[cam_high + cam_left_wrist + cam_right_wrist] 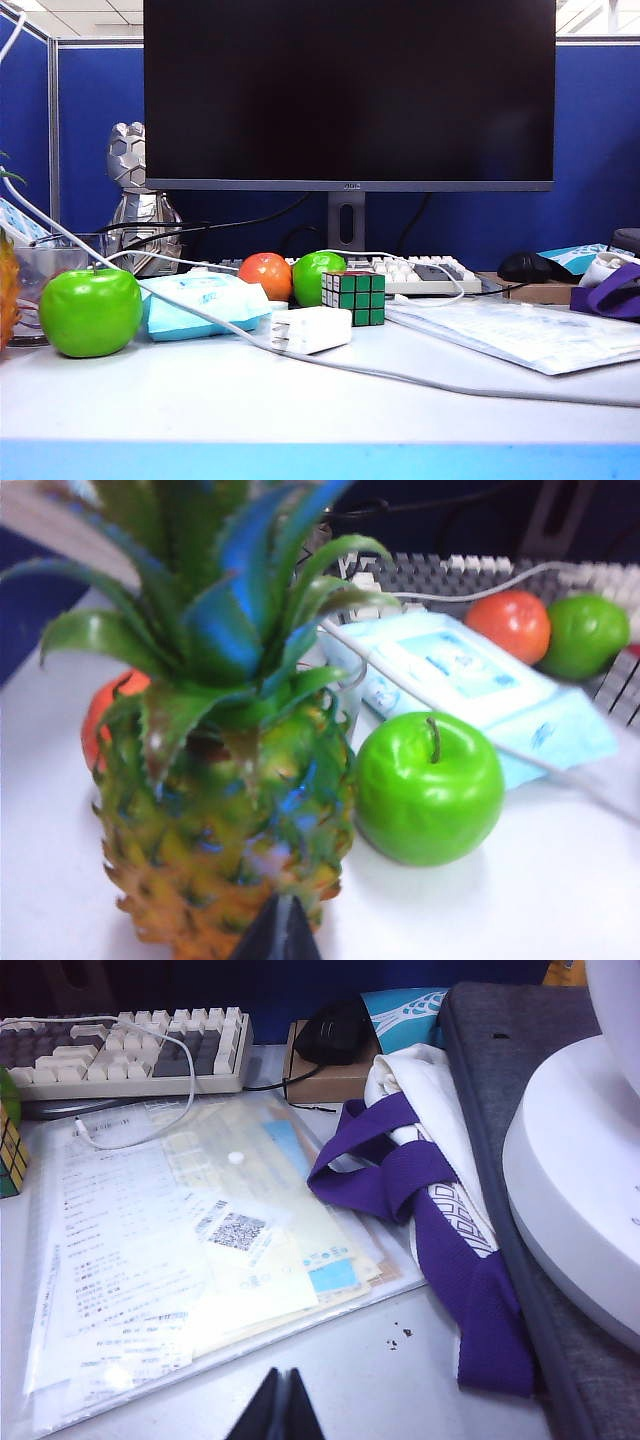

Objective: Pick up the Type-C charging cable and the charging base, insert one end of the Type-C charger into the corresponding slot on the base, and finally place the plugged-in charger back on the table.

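The charging base (311, 329), a small white block, lies on the table (200, 405) in front of the Rubik's cube (354, 297). The thin white Type-C charging cable (447, 278) loops over the keyboard, and its free end rests on the papers (82, 1126). My left gripper (280, 932) is shut and empty, low in front of a pineapple (225, 850). My right gripper (283, 1405) is shut and empty over bare table, near a plastic document folder (170, 1260). Neither gripper shows in the exterior view. The base is outside both wrist views.
A green apple (90, 311), a pale blue tissue pack (205, 303), two more fruits (266, 275) and a keyboard (425, 273) fill the middle. A thicker greyish cable (400, 377) crosses the desk. A purple-strapped bag (430, 1200), a mouse (528, 266) and a white round base (585, 1190) lie right.
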